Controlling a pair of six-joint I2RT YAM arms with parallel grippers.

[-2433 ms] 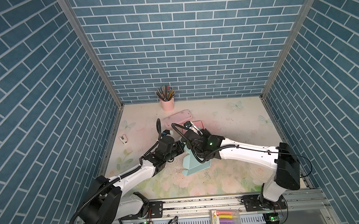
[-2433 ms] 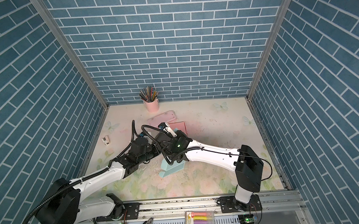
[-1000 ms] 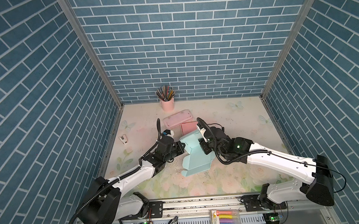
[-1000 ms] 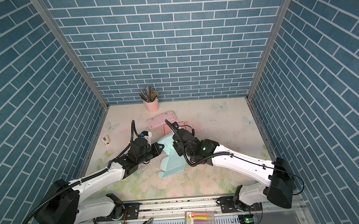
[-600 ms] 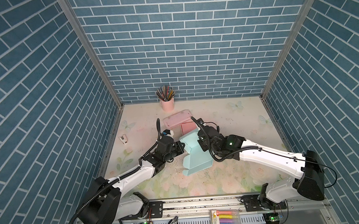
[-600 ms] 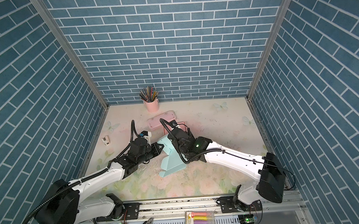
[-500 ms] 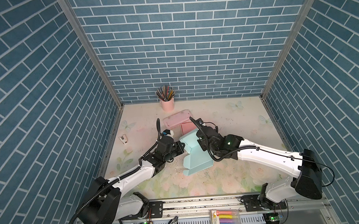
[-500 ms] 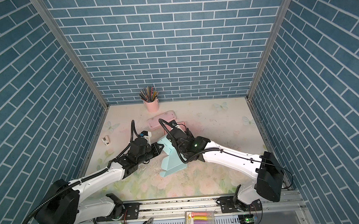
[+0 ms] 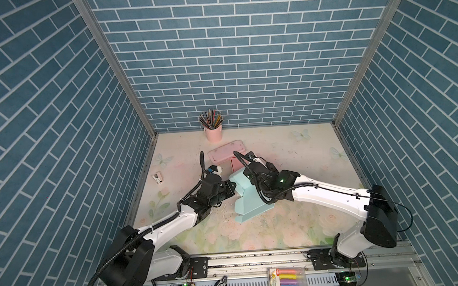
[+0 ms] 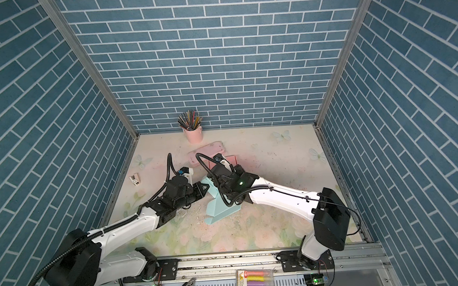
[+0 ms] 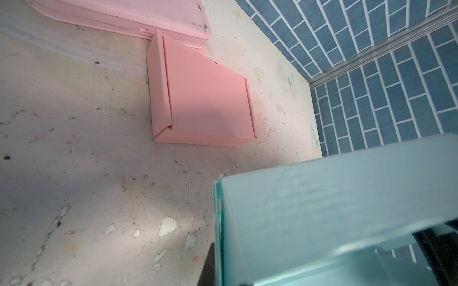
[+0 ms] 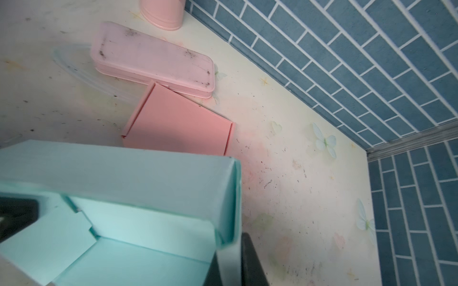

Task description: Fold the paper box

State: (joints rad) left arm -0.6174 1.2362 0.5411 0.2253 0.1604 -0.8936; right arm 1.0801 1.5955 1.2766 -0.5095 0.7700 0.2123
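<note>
The teal paper box (image 9: 250,202) is held up, partly folded, above the middle of the floral mat, in both top views (image 10: 221,209). My left gripper (image 9: 232,185) is shut on its left wall, which fills the left wrist view (image 11: 322,210) with one dark finger (image 11: 209,267) beside the card edge. My right gripper (image 9: 251,175) reaches over the box's far end and is shut on the right side wall. In the right wrist view the box (image 12: 124,173) shows its open inside, and the wall sits pinched between the dark fingers (image 12: 252,262).
A folded pink box (image 9: 237,163) lies just behind the teal one, against a pink case (image 9: 225,152). A pink pencil cup (image 9: 213,131) stands at the back wall. A small white object (image 9: 158,178) lies at the left, and a crayon pack (image 9: 286,281) sits on the front rail.
My right gripper moved in over the box's far end and shut on its side wall. The left gripper kept its hold and place.
</note>
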